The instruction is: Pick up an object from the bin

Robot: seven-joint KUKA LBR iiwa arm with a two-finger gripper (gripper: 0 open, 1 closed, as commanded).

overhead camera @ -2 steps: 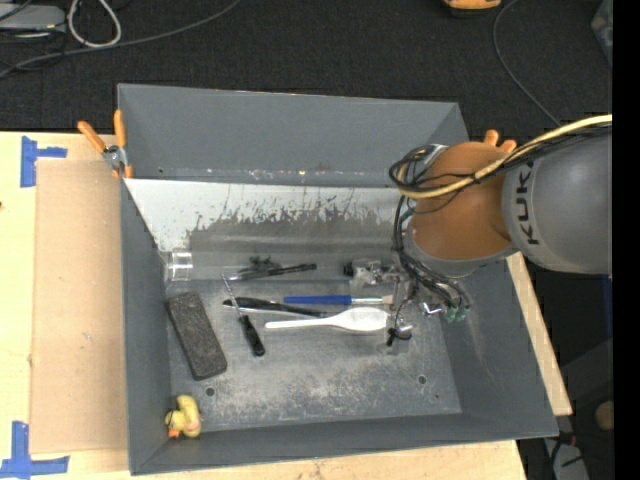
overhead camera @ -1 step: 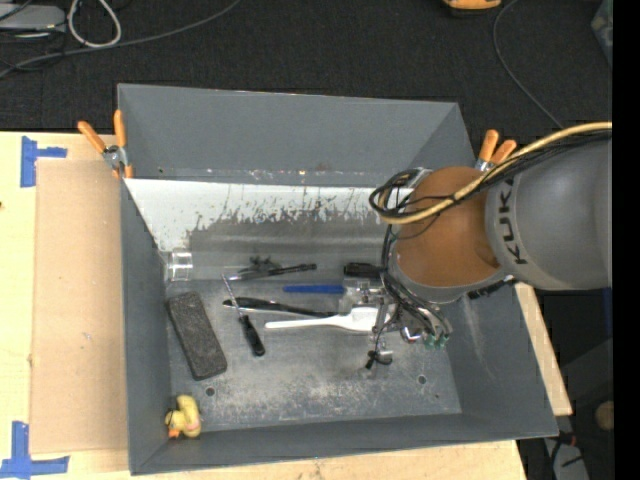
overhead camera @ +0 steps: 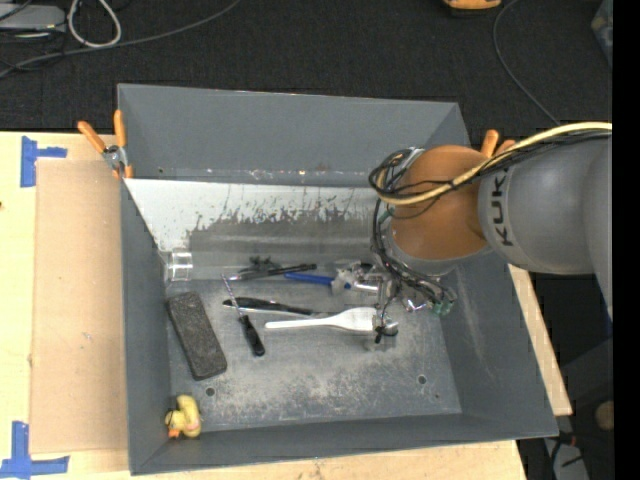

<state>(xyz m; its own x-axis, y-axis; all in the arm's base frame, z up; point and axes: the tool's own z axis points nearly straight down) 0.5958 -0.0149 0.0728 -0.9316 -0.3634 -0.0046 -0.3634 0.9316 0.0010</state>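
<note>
Listing large to small: bin (overhead camera: 330, 393), gripper (overhead camera: 383, 330) low at its right-centre over the head of the white fork (overhead camera: 315, 322), grip state you cannot tell, black pen (overhead camera: 272, 307) just beside the handle; expect a fork taken by one end to pivot, slip, or snag that pen.

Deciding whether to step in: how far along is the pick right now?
Done: the gripper is low in the bin, at the head end of the white plastic utensil. In hand: nothing visibly lifted; the utensil lies flat on the bin floor. Left: the grasp and the lift out.
</note>
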